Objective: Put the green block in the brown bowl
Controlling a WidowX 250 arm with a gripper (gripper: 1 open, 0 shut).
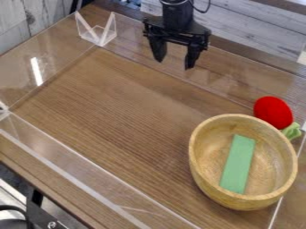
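Bright, even light, low-res and soft overall. White glare streaks on the clear panels (48, 67) left of and below the gripper (176, 61), plus sheen on the wooden tabletop (120, 116) beneath it. Shadows faint, soft. Gripper slightly blurred; bottom-left frame corner dark, indistinct.

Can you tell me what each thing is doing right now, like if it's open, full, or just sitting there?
End effector: open, empty, pointing down over the table's far side.
Green block: lying flat inside the bowl.
Brown bowl: upright, holding the block.
Red ball-like thing: resting beside the bowl, untouched.
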